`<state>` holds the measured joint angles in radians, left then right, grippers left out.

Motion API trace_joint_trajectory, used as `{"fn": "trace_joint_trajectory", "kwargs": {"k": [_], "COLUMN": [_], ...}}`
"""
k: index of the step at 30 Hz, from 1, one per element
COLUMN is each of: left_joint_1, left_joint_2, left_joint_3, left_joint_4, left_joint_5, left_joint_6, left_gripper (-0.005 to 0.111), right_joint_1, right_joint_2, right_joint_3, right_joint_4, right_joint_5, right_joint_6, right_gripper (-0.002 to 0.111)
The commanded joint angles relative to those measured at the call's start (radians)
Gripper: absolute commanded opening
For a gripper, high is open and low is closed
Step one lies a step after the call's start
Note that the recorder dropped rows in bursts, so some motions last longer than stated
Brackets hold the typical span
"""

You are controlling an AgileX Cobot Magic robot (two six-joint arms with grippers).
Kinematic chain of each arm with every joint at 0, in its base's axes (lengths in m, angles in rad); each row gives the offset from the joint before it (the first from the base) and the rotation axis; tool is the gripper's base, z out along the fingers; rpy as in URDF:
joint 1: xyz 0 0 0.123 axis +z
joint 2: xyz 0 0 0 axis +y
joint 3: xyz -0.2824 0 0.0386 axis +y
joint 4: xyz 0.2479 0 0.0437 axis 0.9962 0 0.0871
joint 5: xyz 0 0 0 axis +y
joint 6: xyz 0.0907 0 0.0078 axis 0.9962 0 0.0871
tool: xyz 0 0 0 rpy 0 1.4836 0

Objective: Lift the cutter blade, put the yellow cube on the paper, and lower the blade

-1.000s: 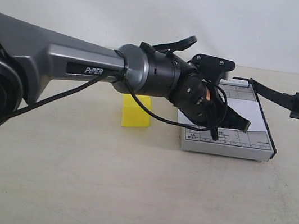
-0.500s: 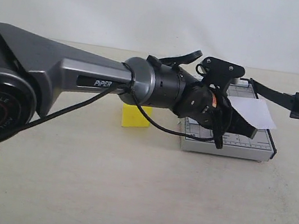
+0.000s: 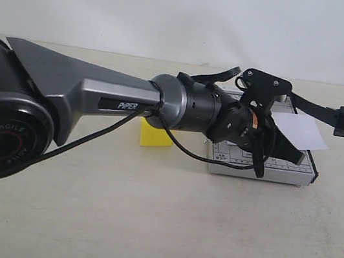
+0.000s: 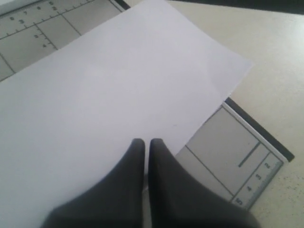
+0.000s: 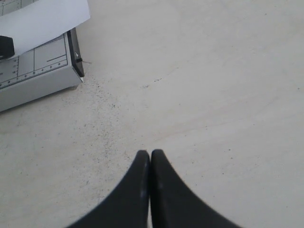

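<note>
Though the blade is up, most of the job looks undone. The table [image 3: 143, 229] is pale and bare but for the cutter and the block. The left arm [image 3: 86, 89] reaches across from the left edge toward the right half, hiding much of what lies behind it. The board [image 3: 291, 164] sits in the right half, nearer the far edge than the near one.

The blade [image 3: 322, 111] rises from its hinge at the board's far side and slants out toward the right edge, clear of the board's surface. I judge the first step done.

The paper [image 4: 95, 95] lies askew over the board, one corner overhanging the board's side toward the right edge.

The cube [image 3: 152, 137] rests on the table toward the middle, near the board on its left-edge side. It is partly hidden behind the arm and apart from the paper, so placing it is not yet done, and lowering the blade follows that.

The left gripper [image 4: 143, 142] is over the sheet with its fingers pressed almost together. It seems to pinch the paper, though the contact itself is hard to see. The right gripper [image 5: 150, 153] is closed and empty, over bare table beside the board's corner on the right-edge side.
</note>
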<state>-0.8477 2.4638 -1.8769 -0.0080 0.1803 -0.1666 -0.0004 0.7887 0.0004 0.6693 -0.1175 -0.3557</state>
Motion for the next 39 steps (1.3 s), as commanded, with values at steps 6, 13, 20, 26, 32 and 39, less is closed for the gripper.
{"fn": "trace_joint_trajectory", "kwargs": {"k": [6,13,20,26,32,39], "left_joint_1": [-0.022,0.003,0.013,0.011,0.01,0.01], "left_joint_2": [0.01,0.037,0.049,0.026,-0.072,-0.199], "left_joint_3": [-0.001,-0.001,-0.001,-0.001,0.001,0.069], "left_joint_4": [-0.002,0.052,0.052,0.05,0.05,0.05], "left_joint_5": [-0.071,-0.1,-0.129,-0.16,-0.052,-0.052], "left_joint_6": [0.011,0.011,0.05,0.053,0.012,-0.198], "left_gripper": [0.005,0.005,0.005,0.005,0.005,0.005], "right_joint_1": [0.0,0.0,0.0,0.0,0.0,0.0], "right_joint_2": [0.001,0.001,0.001,0.001,0.001,0.001], "right_joint_3": [0.0,0.0,0.0,0.0,0.0,0.0], "right_joint_4": [-0.005,-0.005,-0.005,-0.005,-0.005,-0.005], "right_joint_5": [0.0,0.003,0.012,0.014,0.014,0.014], "right_joint_6": [0.007,0.007,0.015,0.015,0.017,0.015], "right_gripper": [0.0,0.0,0.0,0.0,0.0,0.0]}}
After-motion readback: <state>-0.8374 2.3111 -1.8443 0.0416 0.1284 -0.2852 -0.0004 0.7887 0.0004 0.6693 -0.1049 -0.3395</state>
